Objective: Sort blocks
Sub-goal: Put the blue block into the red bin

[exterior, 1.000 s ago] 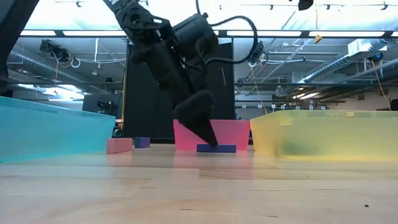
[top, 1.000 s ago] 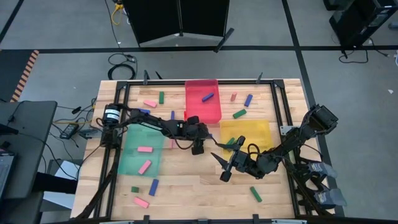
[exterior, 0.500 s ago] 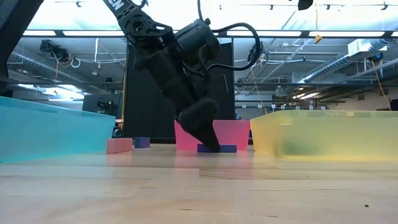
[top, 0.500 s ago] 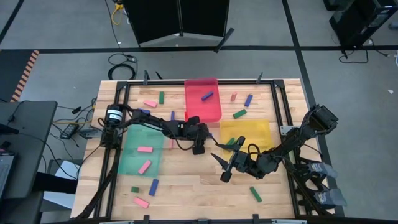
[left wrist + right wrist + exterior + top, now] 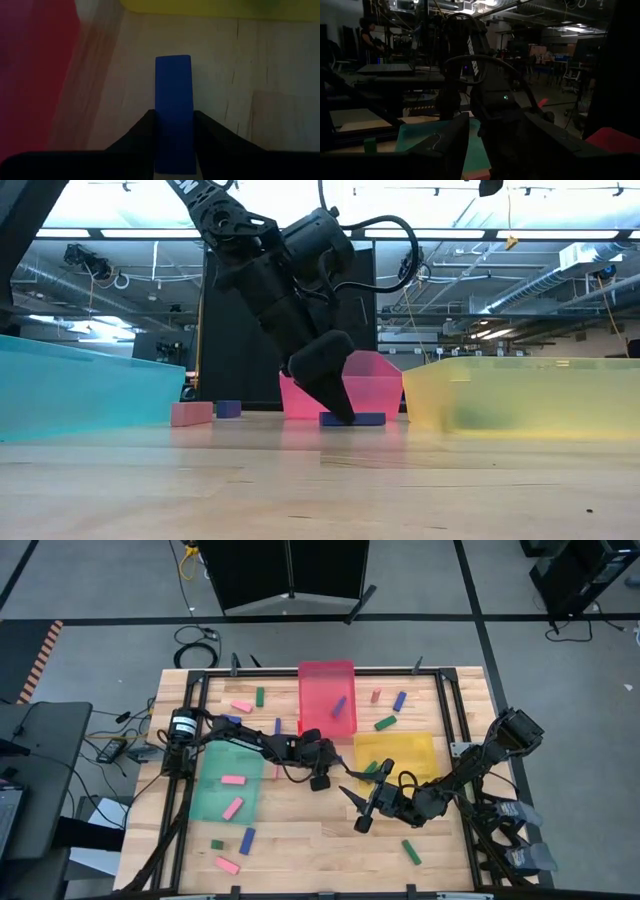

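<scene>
My left gripper stands in the middle of the table, just in front of the red tray, shut on a blue block that lies flat on the wood. My right gripper waits open, nearer the table's near edge and in front of the yellow tray. It holds nothing. The red tray holds one blue block. The green tray holds two pink blocks. A green block lies in the yellow tray. My left gripper pinches the blue block between its two fingers, one on each long side, near one end of it. The fingers come slanting down from above and lie along the block. The block rests flat on the table.
Loose pink, blue and green blocks lie along the far side and near the near-left corner. One green block lies near the right. In the low view a pink block lies beside the green tray. The left arm's wrist reaches over the red tray's near edge.
The red tray has tipped: its far part stands higher in the low view, and the blue block inside it has slid toward the near edge. My left gripper has closed on its blue block and shifted it slightly along the table.
</scene>
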Controlling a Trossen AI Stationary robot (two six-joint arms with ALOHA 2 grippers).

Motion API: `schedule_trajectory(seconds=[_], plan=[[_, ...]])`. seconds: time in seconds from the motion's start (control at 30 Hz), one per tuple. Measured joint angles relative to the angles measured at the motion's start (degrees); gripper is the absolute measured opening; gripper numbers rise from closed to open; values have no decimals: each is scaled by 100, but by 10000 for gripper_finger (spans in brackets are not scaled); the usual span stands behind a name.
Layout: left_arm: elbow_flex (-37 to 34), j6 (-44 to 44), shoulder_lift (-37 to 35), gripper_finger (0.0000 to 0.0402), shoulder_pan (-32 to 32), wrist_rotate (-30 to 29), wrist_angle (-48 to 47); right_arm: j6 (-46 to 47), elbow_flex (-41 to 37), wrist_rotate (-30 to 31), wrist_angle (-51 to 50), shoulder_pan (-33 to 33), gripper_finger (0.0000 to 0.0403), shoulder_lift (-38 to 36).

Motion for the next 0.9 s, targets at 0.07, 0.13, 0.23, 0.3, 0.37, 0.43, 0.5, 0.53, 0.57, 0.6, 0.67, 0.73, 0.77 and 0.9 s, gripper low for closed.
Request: schedule_trajectory(seconds=[0.07, 0.13, 0.23, 0.3, 0.37, 0.43, 0.5, 0.53, 0.57, 0.6, 0.67, 0.73, 0.77, 0.9], plan=[[-2, 0, 4, 113, -26, -19, 2, 0, 0, 0, -1, 0, 197, 0], [-4, 8, 4, 115, -42, -29, 21, 0, 0, 0, -1, 0, 197, 0], [-11, 7, 4, 116, -78, -76, 96, 0, 0, 0, -1, 0, 197, 0], [-11, 4, 7, 116, -97, -82, 105, 0, 0, 0, -1, 0, 197, 0], [-11, -2, 8, 117, -108, -82, 105, 0, 0, 0, -1, 0, 197, 0], [16, -10, 11, 117, -127, -82, 93, 0, 0, 0, -1, 0, 197, 0], [79, -12, 19, 118, -148, -80, 39, 0, 1, 0, -1, 0, 197, 0], [118, -11, 23, 118, -161, -78, 19, 0, 0, 0, -1, 0, 197, 0], [154, -4, 30, 118, -174, -76, 4, 0, 0, 0, -1, 0, 197, 0], [200, 15, 39, 118, -183, -54, -15, 0, 0, 0, -3, 0, 197, 0], [305, 23, 49, 115, -190, 7, -96, 0, 0, 0, -2, 0, 197, 0], [423, 36, 54, 110, -190, 31, -234, 0, 2, 0, -3, 0, 197, 0], [476, 70, 54, 109, -190, 31, -288, 0, 1, 0, -3, 0, 197, 0], [597, 113, 54, 109, -190, 1, -333, 0, 0, 0, -3, 0, 197, 0]])
